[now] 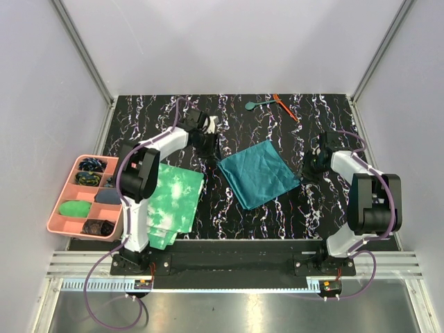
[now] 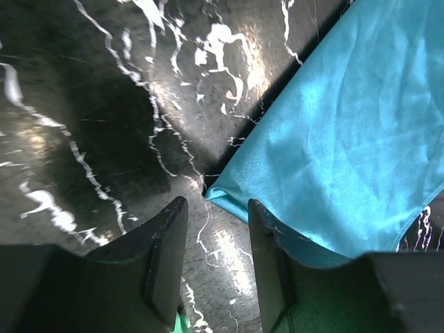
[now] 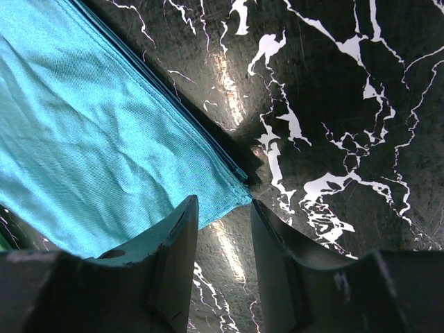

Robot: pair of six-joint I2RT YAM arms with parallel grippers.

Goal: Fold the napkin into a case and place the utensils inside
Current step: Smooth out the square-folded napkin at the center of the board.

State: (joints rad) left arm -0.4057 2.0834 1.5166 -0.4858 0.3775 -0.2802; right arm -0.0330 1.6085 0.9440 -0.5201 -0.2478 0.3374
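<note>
Both sets open: left fingers apart, nothing betw. them, low over the desk, w/ the napkin left corner tip just ahead of the gap. The right fingers are likewise apart & empty, straddling the opp. corner. Stacked edges show there, so cloth looks doubled, prob. one fold in. It lies mid-desk as a tilted rectangle, too wide for a slim pouch. Teal spoon & orange stick sit at far edge, well apart from cloth, not yet inserted. Est. progress: early, more folds left, then both pieces go in. Tie-dye cloth & pink tray lie at left
</note>
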